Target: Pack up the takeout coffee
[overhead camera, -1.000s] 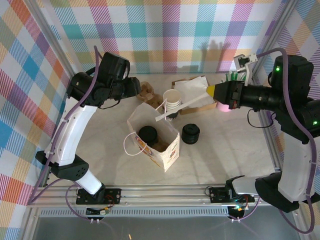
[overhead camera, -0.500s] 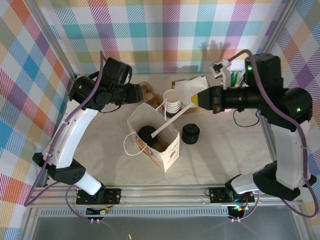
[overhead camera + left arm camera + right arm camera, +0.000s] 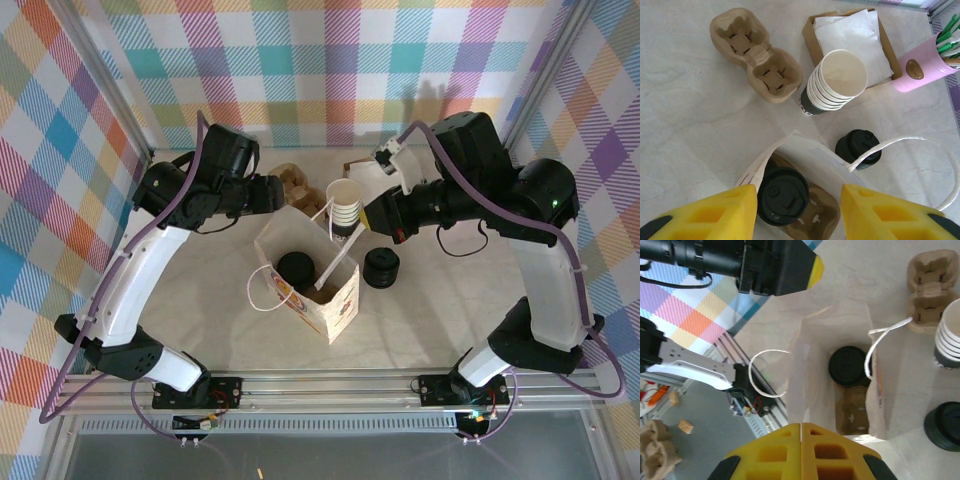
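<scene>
The takeout coffee (image 3: 782,195) is a single cup, seen almost wholly from above, so its round black lid with a raised rim and a small sip opening is what shows; its sides are hidden. It stands upright inside the open white paper bag (image 3: 335,300) at the middle of the table, in the left pocket of a brown cardboard carrier (image 3: 817,220) that lies on the bag's floor. The carrier's right pocket is bare

The left gripper (image 3: 272,192) hangs above the bag's far left corner, its yellow fingers apart with nothing between them. The right gripper (image 3: 368,222) is clenched, its fingers pressed together on the upper end of a thin white stick (image 3: 337,264) that slants down and left into the bag, its lower end just right of the lid. Whether the stick touches the cup cannot be told

Beyond the bag stands the stack of lidless cups (image 3: 345,205), and to the bag's right the stack of black lids (image 3: 381,267)

A second ago the right gripper was out at the far right with the stick reaching only over the bag's far rim; since then the arm has swung left and the stick has dipped inside. The coffee, the bag and the left gripper have barely shifted
</scene>
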